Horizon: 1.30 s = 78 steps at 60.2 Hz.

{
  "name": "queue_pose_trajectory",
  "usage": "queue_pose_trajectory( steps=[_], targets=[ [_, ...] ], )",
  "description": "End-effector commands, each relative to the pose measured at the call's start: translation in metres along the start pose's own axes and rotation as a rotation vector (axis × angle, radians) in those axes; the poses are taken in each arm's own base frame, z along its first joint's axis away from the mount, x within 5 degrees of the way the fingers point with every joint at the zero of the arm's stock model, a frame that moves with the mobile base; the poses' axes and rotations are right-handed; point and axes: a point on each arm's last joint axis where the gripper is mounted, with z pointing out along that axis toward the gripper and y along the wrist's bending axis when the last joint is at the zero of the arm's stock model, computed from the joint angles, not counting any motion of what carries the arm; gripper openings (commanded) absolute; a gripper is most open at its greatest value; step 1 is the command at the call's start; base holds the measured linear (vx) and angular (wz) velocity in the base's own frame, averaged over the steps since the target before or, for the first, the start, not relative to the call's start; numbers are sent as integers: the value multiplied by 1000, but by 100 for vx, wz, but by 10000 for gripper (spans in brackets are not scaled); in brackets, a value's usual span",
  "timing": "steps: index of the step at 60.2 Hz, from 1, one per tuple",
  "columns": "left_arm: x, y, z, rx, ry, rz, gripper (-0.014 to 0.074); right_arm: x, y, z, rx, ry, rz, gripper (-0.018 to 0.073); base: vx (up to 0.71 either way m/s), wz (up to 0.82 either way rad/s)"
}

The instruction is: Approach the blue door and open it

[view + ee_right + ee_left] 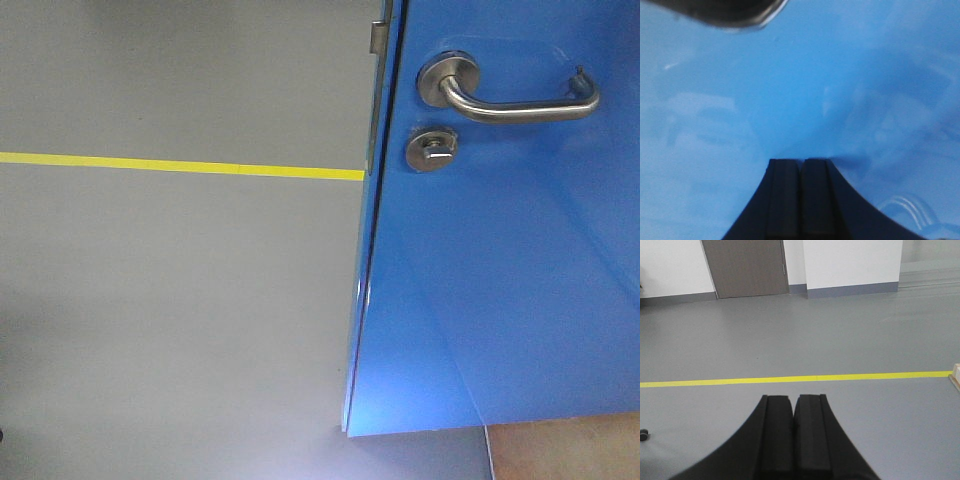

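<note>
Grey floor (170, 320) fills the left half of your front view, crossed by a yellow line (180, 165) that runs level until it meets the door's edge. Your left wrist view shows the same floor and line stretching toward white walls (850, 262) with a grey skirting, and a brown-grey door (747, 265) set in the far wall.

You have the blue door (510, 290) filling the right half of the front view, glossy, its free edge facing left and its bottom corner hanging above the floor. A strip of tan flooring (565, 450) shows under its lower edge at the right. Your right wrist view is almost all blue door surface, very close, with pale reflections on it.

Near the door's top you see the silver lever handle (520, 105), its rose at the left and the lever pointing right. Just below the rose sits the round thumb-turn lock (430, 150). A metal latch plate (379, 37) sits on the door's edge at the top.

Your left gripper (792, 415) hangs over the floor short of the yellow line, its black pads pressed together with nothing between them. Your right gripper (800, 172) points at the blue door, tips right up against it or nearly so, pads likewise clenched on nothing. A dark blurred rim of metal (720, 12) shows at the top of that view.
</note>
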Motion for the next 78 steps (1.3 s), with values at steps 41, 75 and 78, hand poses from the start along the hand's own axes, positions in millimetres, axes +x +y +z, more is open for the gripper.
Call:
queue_pose_trajectory(
  steps=[41,75,78],
  targets=[
    [-6,0,0,5,-86,-8,70,-9,14,-7,-57,-87,1,2,14,1],
    [-6,0,0,5,-86,-8,70,-9,14,-7,-57,-87,1,2,10,-2],
    [-6,0,0,5,-86,-8,70,-9,14,-7,-57,-87,1,2,10,-3]
  ],
)
